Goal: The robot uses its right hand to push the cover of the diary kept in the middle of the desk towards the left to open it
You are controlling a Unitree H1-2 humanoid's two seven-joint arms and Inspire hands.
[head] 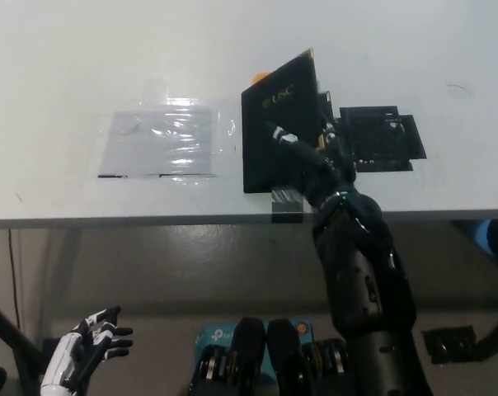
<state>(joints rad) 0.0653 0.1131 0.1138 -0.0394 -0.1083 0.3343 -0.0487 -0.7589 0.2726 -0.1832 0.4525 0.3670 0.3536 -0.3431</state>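
Observation:
A black diary with a gold USC mark (274,115) lies in the middle of the white desk (232,49). Its cover is lifted at the right edge and tilts up toward the left. My black right hand (311,157) presses against the cover from the right with its fingers spread, holding nothing. The pages under the cover are hidden. My white left hand (88,351) rests low at the bottom left, below the desk, fingers apart.
A clear plastic sheet (160,142) is taped flat left of the diary. A black flat piece (382,139) lies right of it. Grey tape (287,202) holds the diary at the desk's front edge. An orange object (260,76) peeks out behind the diary.

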